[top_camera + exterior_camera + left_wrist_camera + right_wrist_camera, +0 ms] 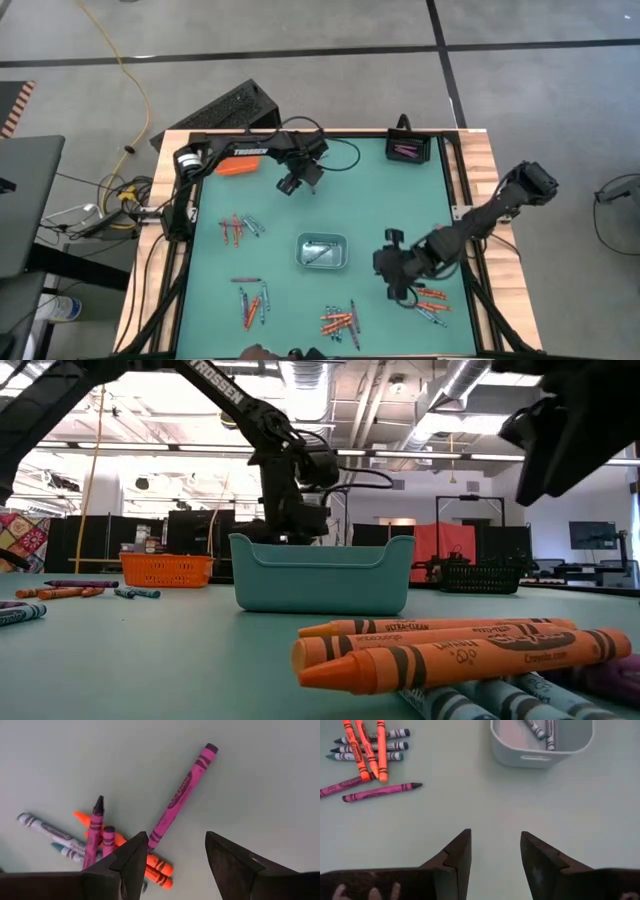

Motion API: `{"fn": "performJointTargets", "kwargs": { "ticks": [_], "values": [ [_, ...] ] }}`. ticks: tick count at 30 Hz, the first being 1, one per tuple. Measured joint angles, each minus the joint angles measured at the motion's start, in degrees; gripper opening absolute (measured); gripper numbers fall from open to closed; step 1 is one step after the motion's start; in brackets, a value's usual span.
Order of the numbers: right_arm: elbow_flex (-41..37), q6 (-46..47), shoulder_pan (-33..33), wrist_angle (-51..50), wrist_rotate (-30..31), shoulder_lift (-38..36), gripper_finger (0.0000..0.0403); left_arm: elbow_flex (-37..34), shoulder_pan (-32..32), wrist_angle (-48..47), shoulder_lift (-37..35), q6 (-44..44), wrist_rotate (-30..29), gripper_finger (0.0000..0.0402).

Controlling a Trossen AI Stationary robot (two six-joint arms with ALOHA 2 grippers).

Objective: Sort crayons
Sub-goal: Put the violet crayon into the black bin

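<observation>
Crayons lie in loose heaps on the green mat: one at the left (238, 228), two near the front edge (252, 303) (340, 321), one at the right (430, 300). My left gripper (300, 182) hangs open over the far middle of the mat. Its wrist view shows it (175, 837) above a pink crayon (181, 795) and a small pile of orange, pink and blue ones (100, 840), touching none. My right gripper (393, 275) (495, 832) is open over bare mat right of the teal tray (520, 755), which holds two blue crayons (542, 730).
An orange tray (235, 167) stands at the far left and a black tray (408, 150) at the far right. The low view shows orange crayons (450, 650) close to the front edge. Bare mat lies between the heaps and around the teal tray (322, 251).
</observation>
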Motion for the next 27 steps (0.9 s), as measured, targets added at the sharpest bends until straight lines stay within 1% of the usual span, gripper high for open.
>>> {"fn": "performJointTargets", "kwargs": {
  "ticks": [7, 13, 19, 27],
  "values": [
    [0.0, 5.1, 4.4, -0.5, 6.3, 0.0, 0.0161, 3.7, -0.2, -2.1, 3.4, 1.1, 0.1, 0.0187],
    [0.0, 6.6, 5.0, -0.6, 7.5, 0.0, 0.0161, 7.8, -0.2, -6.6, 6.8, 1.5, 0.6, 0.0169],
    [0.0, 6.6, 5.0, -0.7, 7.7, 0.0, 0.0161, 9.0, -0.2, -8.3, 7.6, 1.6, 0.9, 0.012],
    [0.0, 6.6, 5.0, -1.9, 8.7, 0.0, 0.0161, 9.0, -0.5, -10.4, 7.7, 1.6, 1.7, 0.0028]
  ]
}}
